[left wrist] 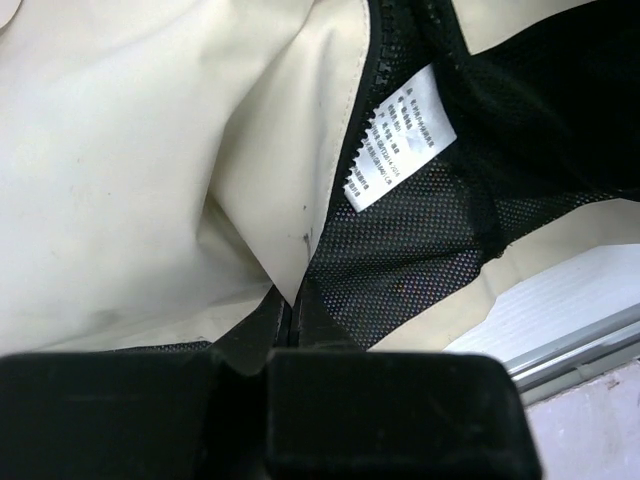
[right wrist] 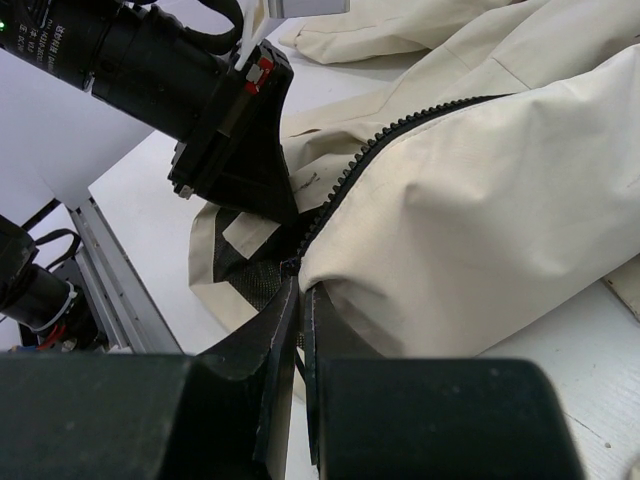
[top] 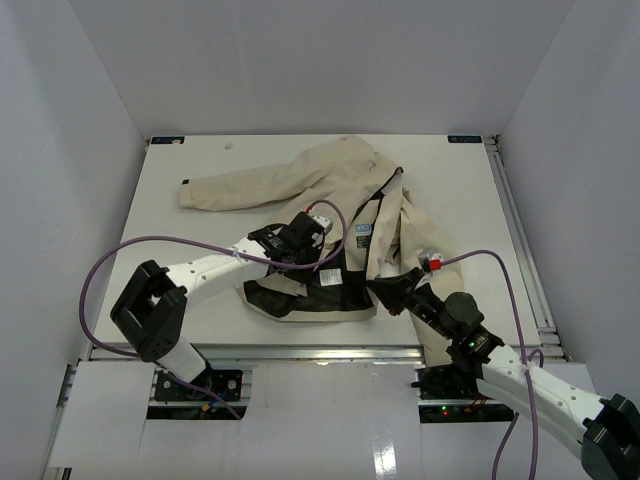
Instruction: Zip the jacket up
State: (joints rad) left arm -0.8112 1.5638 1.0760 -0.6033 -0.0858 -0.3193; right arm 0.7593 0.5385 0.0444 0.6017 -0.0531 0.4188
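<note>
The left arm (top: 205, 268) and right arm (top: 545, 388) had white shells, black joints, looping purple cables (top: 150, 238), and black wedge-shaped fingers (right wrist: 268, 340).

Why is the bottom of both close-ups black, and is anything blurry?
Left wrist view: the left hand fills the bottom, dark and soft; the label is unreadable. Right wrist view: likewise the right hand; jacket zipper teeth sharp. Top view: even light.

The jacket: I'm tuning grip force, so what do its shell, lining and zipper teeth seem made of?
Shell: cream woven cloth with a matt finish, likely a thin synthetic or cotton blend, since it creases softly. Lining: black mesh with fine holes visible. Zipper teeth: black, chunky and dull, probably moulded plastic.
</note>
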